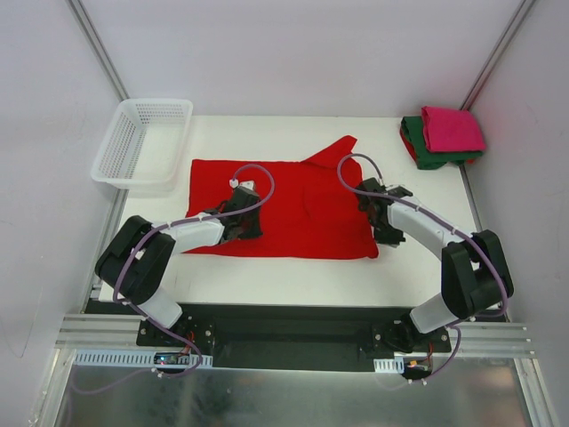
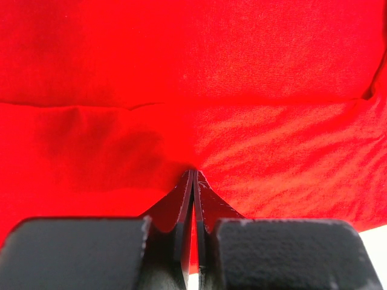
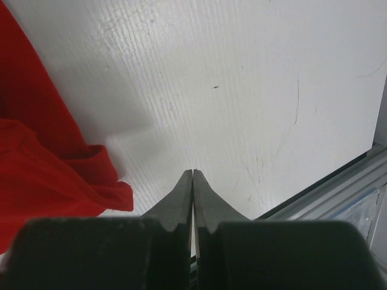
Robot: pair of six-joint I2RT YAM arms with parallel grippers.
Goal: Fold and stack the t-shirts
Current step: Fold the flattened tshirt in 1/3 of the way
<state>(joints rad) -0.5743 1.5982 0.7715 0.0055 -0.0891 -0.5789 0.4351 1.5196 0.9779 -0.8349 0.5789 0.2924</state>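
Four t-shirts: red t-shirt [image 1: 293,205] flat on the surface [image 1: 293,276], long axis left-right, sleeve pointing far-right; magenta t-shirt [image 1: 452,127] folded on green t-shirt [image 1: 416,142] on another red one, far right. Left jaws closed, tips on red cloth; right jaws closed, empty, beside its near-right corner.

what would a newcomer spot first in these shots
A bright red t-shirt lies spread in the middle of the table. The shut left pincer is low over it, and the shut right pincer is over bare surface beside its near right corner. In the far right corner, a folded pink t-shirt sits on a folded green t-shirt.
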